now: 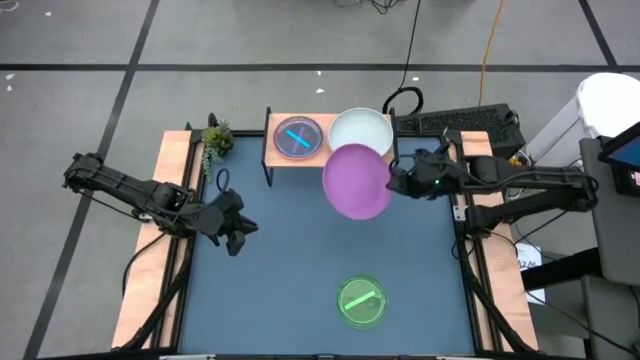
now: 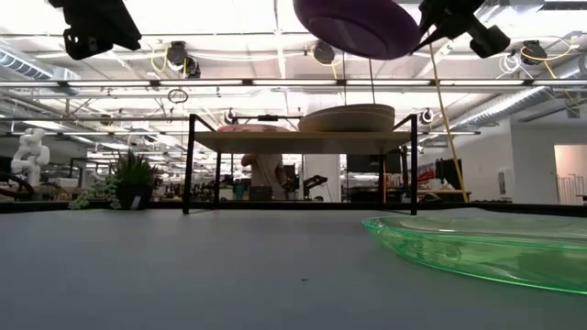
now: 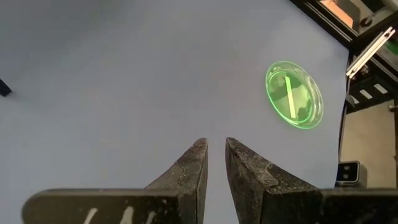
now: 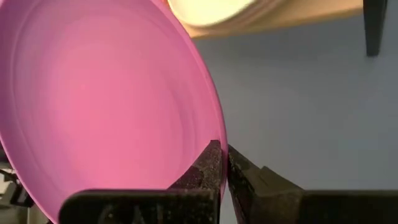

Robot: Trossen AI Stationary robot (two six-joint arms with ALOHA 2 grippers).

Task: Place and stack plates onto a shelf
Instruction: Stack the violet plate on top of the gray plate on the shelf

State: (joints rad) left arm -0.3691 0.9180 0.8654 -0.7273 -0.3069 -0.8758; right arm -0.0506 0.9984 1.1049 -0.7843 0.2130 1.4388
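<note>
My right gripper (image 1: pixel 392 182) is shut on the purple plate (image 1: pixel 357 180), held in the air over the shelf's near right corner. In the low view the purple plate (image 2: pixel 358 26) hangs well above the shelf (image 2: pixel 303 140). The shelf (image 1: pixel 275 158) stands at the table's far edge. It carries a white plate (image 1: pixel 361 129) on its right half and a blue translucent plate (image 1: pixel 298 137) on its left half. A green translucent plate (image 1: pixel 362 301) lies flat on the table near the near edge. My left gripper (image 1: pixel 237 228) waits over the table's left side, fingers close together, touching nothing. My right gripper pinches the purple plate by its rim (image 4: pixel 211 134) on the side toward the table's right, one finger on the upper face and one under it. The fingers come in slanting down from the table's right. The plate is lifted clear, slightly tilted, its far edge over the white plate.
A small potted plant (image 1: pixel 215 140) stands at the far left corner beside the shelf. Wooden side rails (image 1: pixel 150 270) run along the left and right sides of the table. A keyboard (image 1: pixel 455 122) and cables lie beyond the far edge. Bare dark tabletop (image 1: pixel 300 250) spreads across the middle.
</note>
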